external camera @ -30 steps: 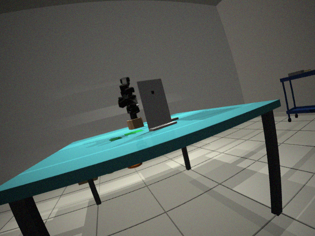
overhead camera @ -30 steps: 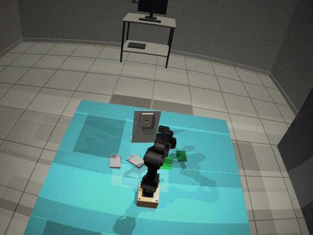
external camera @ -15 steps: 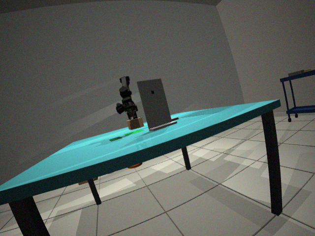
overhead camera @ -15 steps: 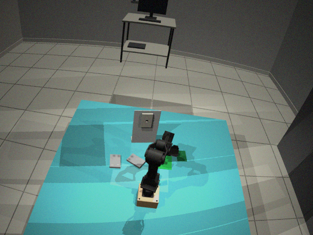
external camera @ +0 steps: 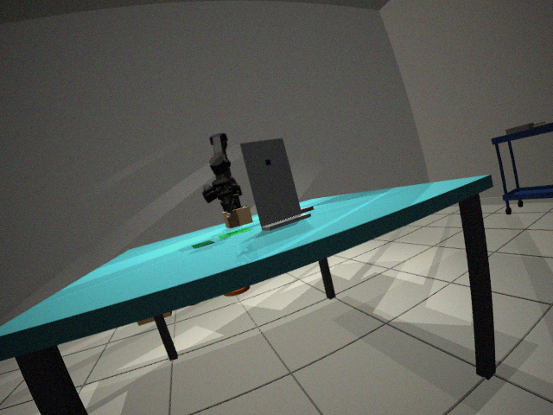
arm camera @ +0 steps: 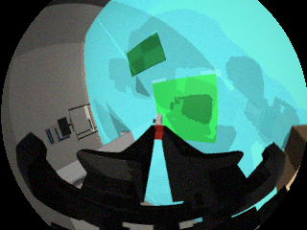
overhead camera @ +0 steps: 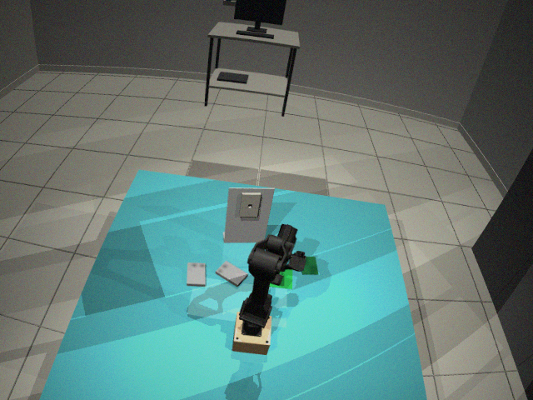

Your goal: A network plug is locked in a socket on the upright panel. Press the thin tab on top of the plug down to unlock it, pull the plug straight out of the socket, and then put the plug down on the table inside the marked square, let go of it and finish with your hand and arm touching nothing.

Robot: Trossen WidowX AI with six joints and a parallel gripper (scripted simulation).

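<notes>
My gripper (arm camera: 157, 128) is shut on the network plug (arm camera: 158, 120), a small grey piece with a red part, at the fingertips in the wrist view. The plug is out of the socket and appears above the table. A larger bright green square (overhead camera: 287, 282) (external camera: 236, 233) (arm camera: 208, 86) lies on the table beyond the fingertips, with a shadow on it. A smaller dark green square (overhead camera: 311, 266) (external camera: 203, 244) (arm camera: 146, 54) lies beside it. The socket (overhead camera: 245, 211) on the upright grey panel (overhead camera: 234, 232) (external camera: 272, 192) shows an empty opening. The arm hides the fingertips in the top view.
Two flat pale blocks, one straight (overhead camera: 196, 275) and one turned (overhead camera: 231, 273), lie left of the arm. The arm stands on a wooden base (overhead camera: 251, 346) (external camera: 238, 217). The panel stands behind the blocks, toward the table's far edge.
</notes>
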